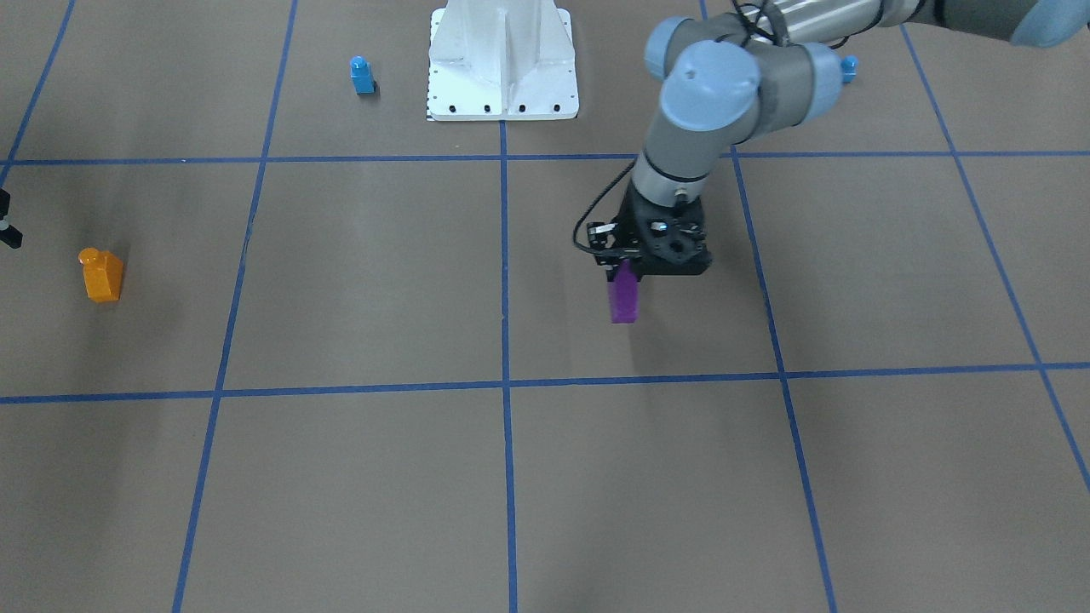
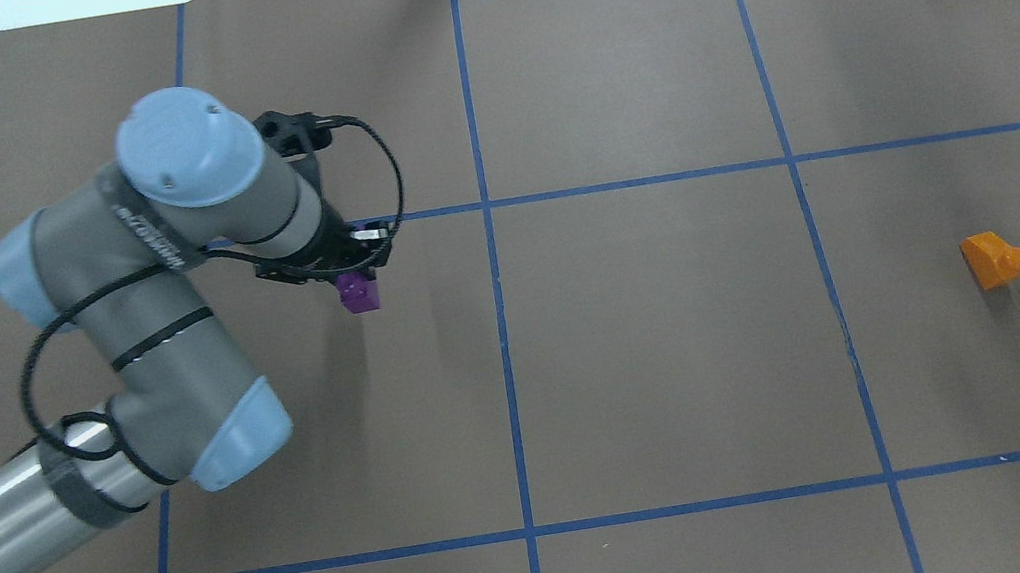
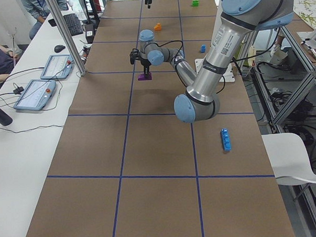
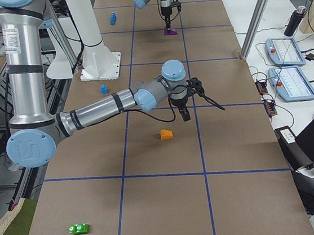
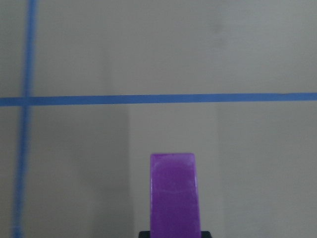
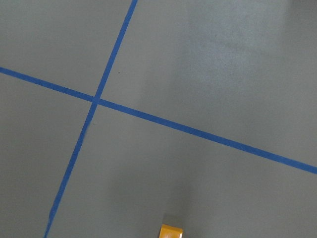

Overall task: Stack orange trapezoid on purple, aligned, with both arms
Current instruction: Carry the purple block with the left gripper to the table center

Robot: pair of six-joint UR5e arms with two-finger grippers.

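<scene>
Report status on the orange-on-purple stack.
Done: nothing stacked yet. In hand: the left gripper holds the purple, lifted off the table. The right gripper hangs near the orange, apart from it. Left: grasp the orange, carry it over, and set it aligned on the purple.
</scene>
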